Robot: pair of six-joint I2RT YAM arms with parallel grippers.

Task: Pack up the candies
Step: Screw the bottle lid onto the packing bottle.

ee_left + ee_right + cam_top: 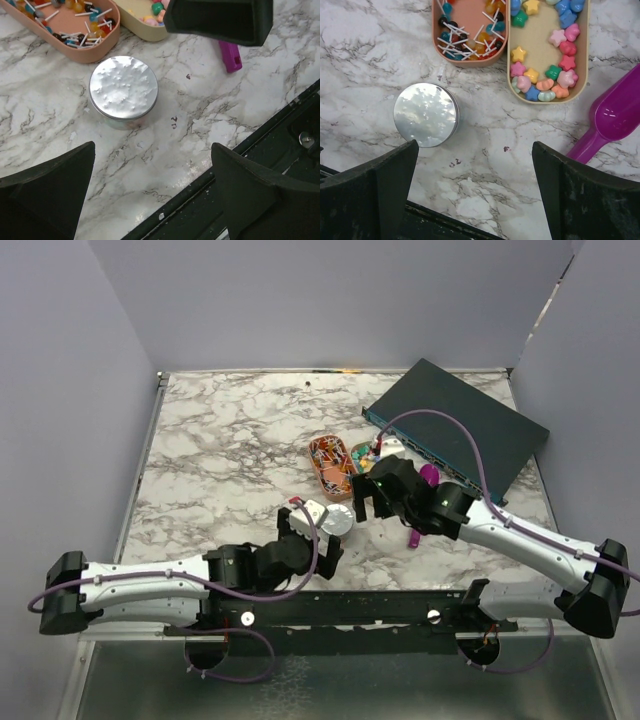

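Note:
The candies [555, 75] are small pastel stars and chunks in pink, yellow, green, blue and orange. They lie in a cream oval tray [584, 60], which also shows in the top view [362, 453] and the left wrist view [142, 26]. A round jar with a silver lid [426, 114] stands shut on the marble, also in the left wrist view [123, 88] and the top view [338, 522]. My left gripper [152, 192] is open and empty just near of the jar. My right gripper [475, 197] is open and empty, hovering above the marble near the trays.
A pink oval tray [440, 47] beside the cream one holds small coloured balls on white sticks. A purple scoop [612, 117] lies right of the cream tray. A dark teal flat box [455, 430] sits at the back right. A black rail [210, 200] marks the near edge.

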